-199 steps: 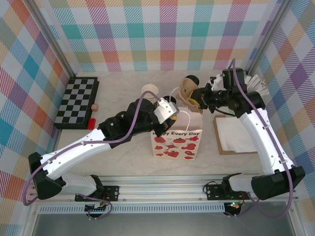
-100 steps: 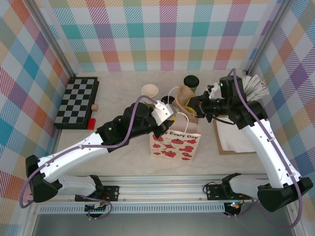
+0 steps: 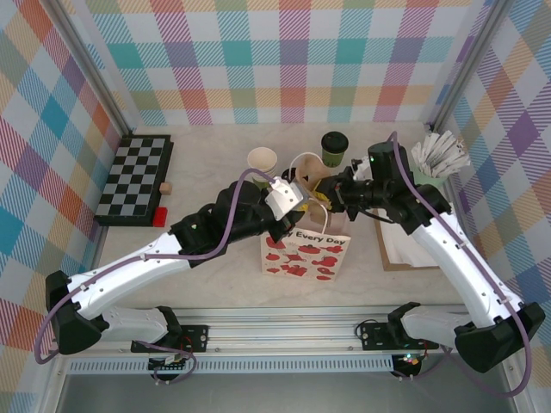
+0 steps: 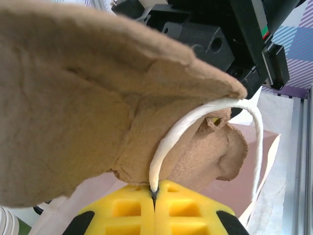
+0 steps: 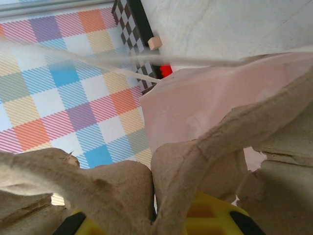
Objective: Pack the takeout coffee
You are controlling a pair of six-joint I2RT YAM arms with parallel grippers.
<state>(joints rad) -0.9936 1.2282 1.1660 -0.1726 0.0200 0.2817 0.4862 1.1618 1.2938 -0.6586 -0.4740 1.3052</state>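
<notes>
We see the takeout coffee (image 3: 334,144) standing on the table (image 3: 215,142) at the back, w/ its black lid on. It's behind the paper bag (image 3: 306,251) & not touching it. The L gripper (image 3: 295,215) is at the bag's top. In the L wrist view its yellow fingers (image 4: 127,210) are pressed together on the white string handle (image 4: 171,142). The R gripper (image 3: 327,191) holds a brown cup tray (image 3: 312,175) over the bag's mouth. In the R wrist view its fingers (image 5: 215,215) pinch a wall of the tray. A stack of cups (image 3: 262,158) w/ no lid stands left of the coffee. A checkerboard (image 3: 135,176) lies far left.
</notes>
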